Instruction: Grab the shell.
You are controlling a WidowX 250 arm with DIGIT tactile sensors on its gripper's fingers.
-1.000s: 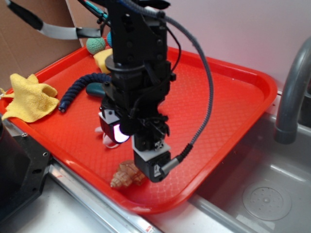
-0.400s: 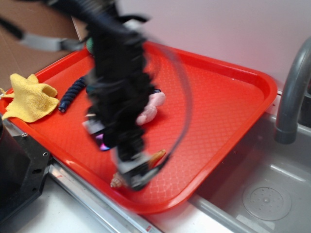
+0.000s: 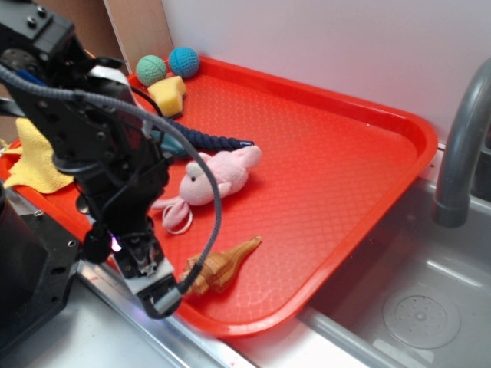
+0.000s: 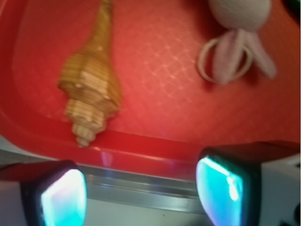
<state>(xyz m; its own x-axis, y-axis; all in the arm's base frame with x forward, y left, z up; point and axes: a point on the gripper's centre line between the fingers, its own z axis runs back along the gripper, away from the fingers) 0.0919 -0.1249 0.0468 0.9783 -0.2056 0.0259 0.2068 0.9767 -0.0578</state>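
Observation:
The shell (image 3: 220,265) (image 4: 91,82), a tan ridged conch with a long pointed tip, lies on the red tray (image 3: 330,176) near its front rim. My gripper (image 3: 157,295) (image 4: 141,195) is open, hanging over the tray's front edge just left of the shell and apart from it. In the wrist view the two glowing pads (image 4: 63,197) stand wide apart below the tray rim (image 4: 141,157), with nothing between them. The shell's blunt end points toward the rim.
A pink plush (image 3: 211,180) (image 4: 240,19) lies behind the shell. Two yarn balls (image 3: 167,64), a yellow sponge (image 3: 167,93) and a dark braided cord (image 3: 203,139) sit at the back left. A yellow cloth (image 3: 31,157) lies left. A sink (image 3: 414,307) and faucet (image 3: 460,146) are right.
The arm has swung left and toward the front, off the tray's middle to its front edge. Shell and pink plush, partly hidden before, now show more fully. The shell lies about where it was.

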